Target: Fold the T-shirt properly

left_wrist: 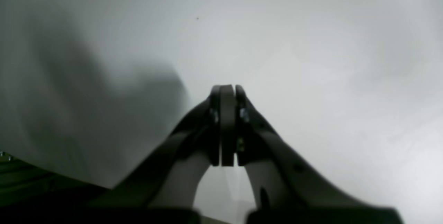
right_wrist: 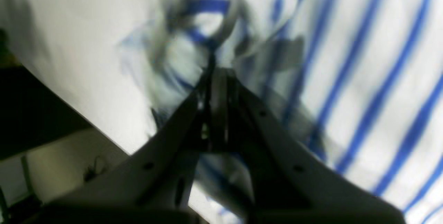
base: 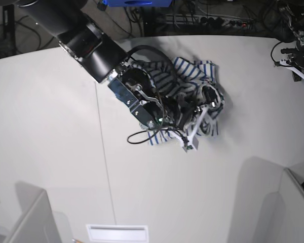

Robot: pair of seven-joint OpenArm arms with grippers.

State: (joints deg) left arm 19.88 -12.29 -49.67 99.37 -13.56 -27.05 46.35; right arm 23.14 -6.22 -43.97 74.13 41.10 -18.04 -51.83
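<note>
Lying bunched directly under and ahead of the right claw (right_wrist: 216, 78), whose jaws are pinched on its cloth, the T-shirt (base: 195, 81) sits well apart from the left claw (left_wrist: 226, 90), closed on nothing over bare tabletop (base: 50, 126).

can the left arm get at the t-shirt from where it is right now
Probably not without a long move. The left gripper is shut over bare table by the far edge, apart from the crumpled T-shirt. The right arm already lies across the shirt, crowding that side.
</note>
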